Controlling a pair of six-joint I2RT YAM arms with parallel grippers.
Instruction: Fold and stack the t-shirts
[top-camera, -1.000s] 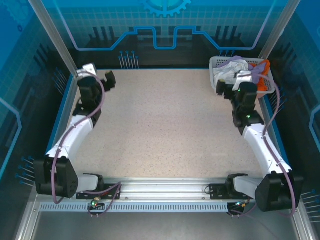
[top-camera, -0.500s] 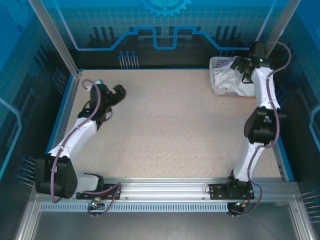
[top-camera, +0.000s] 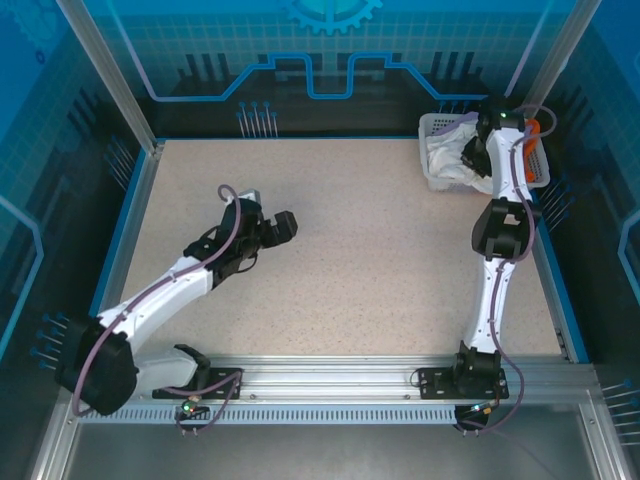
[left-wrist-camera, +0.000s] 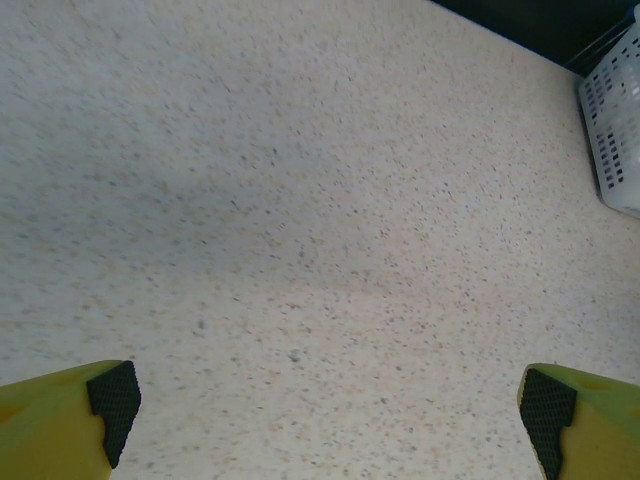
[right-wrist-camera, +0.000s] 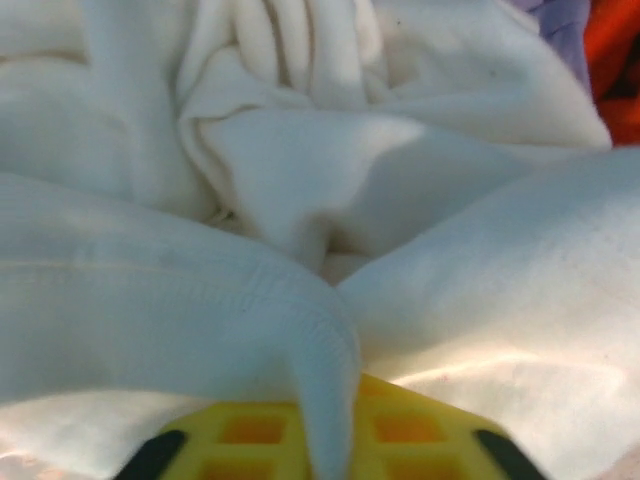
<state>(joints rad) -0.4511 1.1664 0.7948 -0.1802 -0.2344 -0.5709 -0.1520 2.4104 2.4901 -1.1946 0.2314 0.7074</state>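
Observation:
A crumpled white t-shirt (top-camera: 448, 160) lies in the white lattice basket (top-camera: 432, 125) at the table's back right corner. My right gripper (top-camera: 479, 150) reaches down into the basket. Up close, a fold of the white t-shirt (right-wrist-camera: 300, 170) is pinched between the yellow jaws of the right gripper (right-wrist-camera: 325, 440), which is shut on it. Slivers of a lavender t-shirt (right-wrist-camera: 570, 30) and an orange t-shirt (right-wrist-camera: 615, 50) show at the top right. My left gripper (top-camera: 290, 226) hovers over the bare table left of centre, open, its black pads (left-wrist-camera: 112, 397) wide apart with nothing between them.
The speckled tabletop (top-camera: 360, 250) stretches between both arms. An orange t-shirt (top-camera: 533, 130) peeks over the basket's right rim. The basket's corner (left-wrist-camera: 615, 130) shows at the right edge of the left wrist view. Blue walls and metal posts ring the table.
My right arm has reached down into the basket and its gripper has closed on the white t-shirt. My left arm has swung from the back left toward the table's middle, still open.

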